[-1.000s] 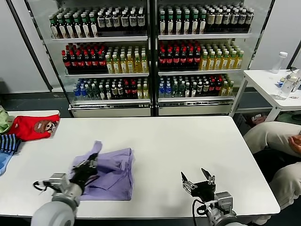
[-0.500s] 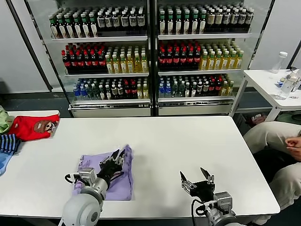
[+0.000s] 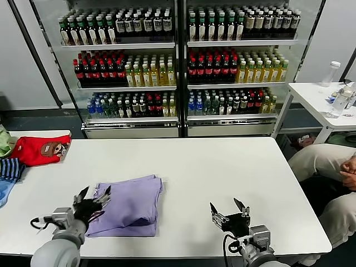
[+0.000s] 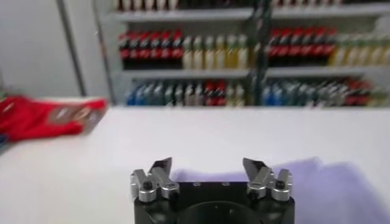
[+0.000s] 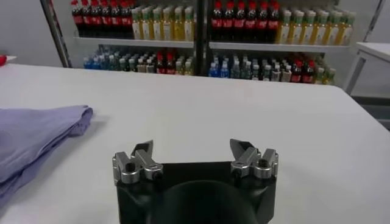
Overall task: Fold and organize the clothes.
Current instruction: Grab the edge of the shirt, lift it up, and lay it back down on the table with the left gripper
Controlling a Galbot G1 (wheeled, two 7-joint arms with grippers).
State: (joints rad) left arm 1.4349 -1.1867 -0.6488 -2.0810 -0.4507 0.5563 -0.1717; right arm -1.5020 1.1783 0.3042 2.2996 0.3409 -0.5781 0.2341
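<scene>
You have the lavender T-shirt [image 3: 129, 204] lying folded into a flat, roughly rectangular bundle on the white tabletop [image 3: 222, 172], in the near-left part of it, plain side up. Your left tool [image 3: 92, 196] sits at the shirt's near-left edge with its jaws spread wide and nothing between them; whether a fingertip grazes the cloth you cannot tell. Your right tool [image 3: 229, 210] hangs over bare tabletop well apart from the shirt, off its right side near the front edge, jaws also wide and empty. Left of the shirt, at the far-left end of the tabletop, lies a red garment [image 3: 39, 150] beside a striped one [image 3: 10, 168]. Beyond the shirt stand drink coolers [image 3: 178, 67] full of bottles.
</scene>
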